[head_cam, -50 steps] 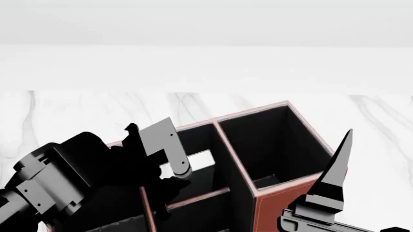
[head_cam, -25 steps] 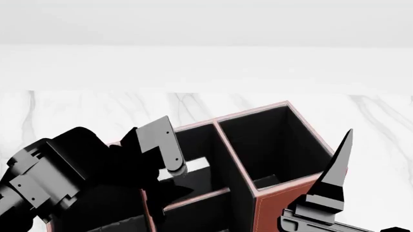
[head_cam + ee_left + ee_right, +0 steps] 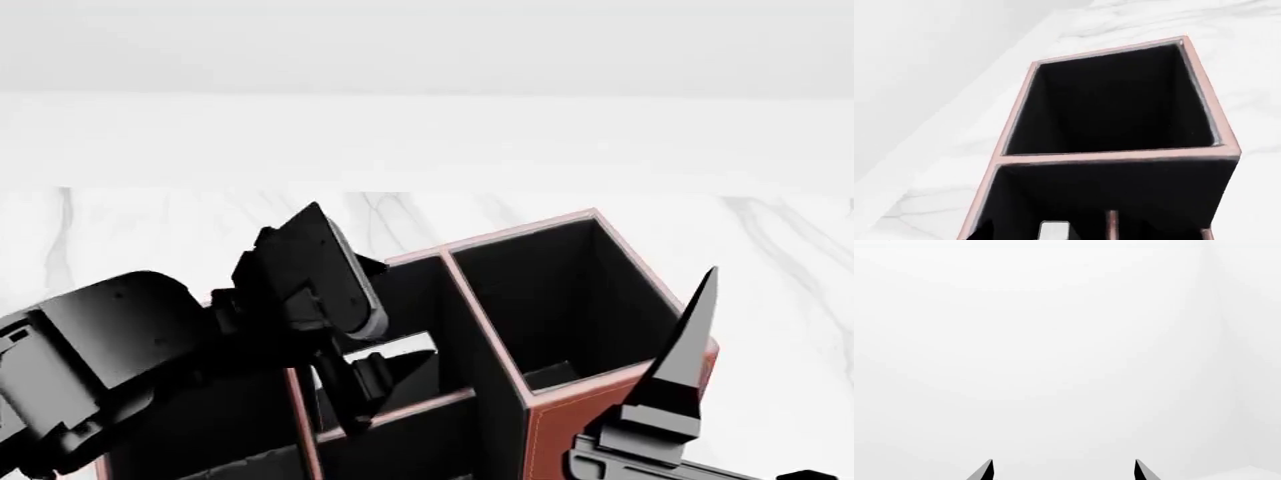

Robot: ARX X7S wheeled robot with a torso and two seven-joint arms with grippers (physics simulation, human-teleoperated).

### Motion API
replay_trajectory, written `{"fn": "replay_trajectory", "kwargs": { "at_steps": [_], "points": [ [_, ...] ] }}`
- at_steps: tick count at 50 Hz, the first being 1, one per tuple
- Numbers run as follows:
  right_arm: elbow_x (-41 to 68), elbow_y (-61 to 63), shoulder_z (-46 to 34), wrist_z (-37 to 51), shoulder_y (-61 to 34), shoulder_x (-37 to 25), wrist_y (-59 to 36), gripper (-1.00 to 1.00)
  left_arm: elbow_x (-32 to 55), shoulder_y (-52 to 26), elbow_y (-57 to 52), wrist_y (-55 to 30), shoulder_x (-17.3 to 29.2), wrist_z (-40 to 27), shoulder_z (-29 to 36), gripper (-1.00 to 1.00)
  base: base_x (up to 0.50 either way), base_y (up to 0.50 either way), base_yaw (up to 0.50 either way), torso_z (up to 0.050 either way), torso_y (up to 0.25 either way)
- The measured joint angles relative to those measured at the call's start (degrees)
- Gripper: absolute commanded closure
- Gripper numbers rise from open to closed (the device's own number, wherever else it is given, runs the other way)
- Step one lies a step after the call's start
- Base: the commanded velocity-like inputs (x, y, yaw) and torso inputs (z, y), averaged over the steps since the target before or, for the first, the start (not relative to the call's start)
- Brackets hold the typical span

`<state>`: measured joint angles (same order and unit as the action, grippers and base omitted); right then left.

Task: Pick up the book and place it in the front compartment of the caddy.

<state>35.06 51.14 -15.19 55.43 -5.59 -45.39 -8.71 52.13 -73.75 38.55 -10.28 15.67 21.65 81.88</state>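
A: What sat on the white marble-veined tabletop [image 3: 160,230]?

B: One reddish-brown leather-look caddy [image 3: 567,425] with pale stitched rims and matte black lining. The head view showed a tall square compartment at the right, a second beside it, and a lower pocket in front behind a thin divider.

A: And the thin black book with white page edges?

B: Only a small white strip [image 3: 400,352] showed inside the caddy under the left arm, and a white patch [image 3: 1053,229] low in the left wrist view; that may have been its page edge, though too little showed to be sure.

A: The pincers?

B: The left gripper [image 3: 350,352], blocky and dark grey, hung over the caddy's left compartments; I could not tell how its fingers stood. The right gripper [image 3: 1062,471] had two pointed black fingertips [image 3: 985,471] spread well apart, holding nothing, facing a blank pale wall. The head view showed just one tapered finger [image 3: 674,375] upright beside the caddy's right corner.
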Motion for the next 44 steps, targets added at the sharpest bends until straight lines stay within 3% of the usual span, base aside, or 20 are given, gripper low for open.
{"fn": "replay_trajectory", "kwargs": {
  "at_steps": [18,44],
  "points": [
    [0.12,1.55,-0.62,0.55,-0.67,-0.04,-1.09,-1.0,0.71,4.66,-31.06,6.4,14.12,-20.79,-7.14,-1.0,0.0,0.0,0.0,0.0,0.0],
    [0.17,2.93,-1.26,1.18,-1.67,-0.2,-2.12,-1.0,-2.42,17.79,-47.07,21.36,23.31,-37.73,-14.13,-1.0,0.0,0.0,0.0,0.0,0.0]
  ]
}}
